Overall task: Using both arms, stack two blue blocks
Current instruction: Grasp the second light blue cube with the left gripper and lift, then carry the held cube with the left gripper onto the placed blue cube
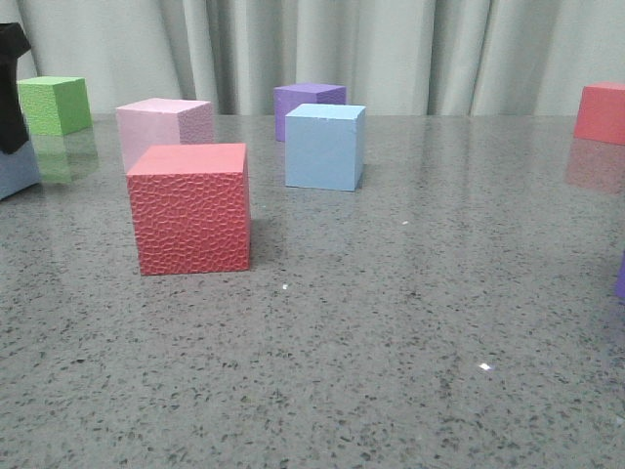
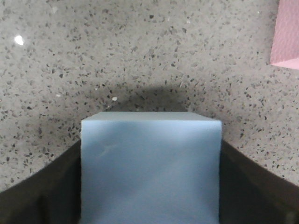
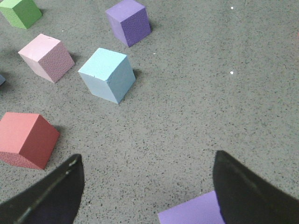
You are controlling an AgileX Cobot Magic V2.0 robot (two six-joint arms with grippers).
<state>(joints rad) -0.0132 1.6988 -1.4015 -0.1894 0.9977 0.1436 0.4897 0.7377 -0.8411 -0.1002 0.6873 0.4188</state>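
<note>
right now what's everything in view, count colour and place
blue blocks: 2, light blue; one free-standing mid-table, one between the left gripper's fingers
red cubes: 2; one near front left, one far right edge
pink cube: 1, pale pink, behind the near red cube
purple cubes: 2; one behind the free blue block, one close under the right gripper
green cube: 1, far left
table: 1, grey speckled
curtain: 1, pale grey, behind table
left gripper: 1, black, closing on a blue block
right gripper: 1, black, open above the table
</note>
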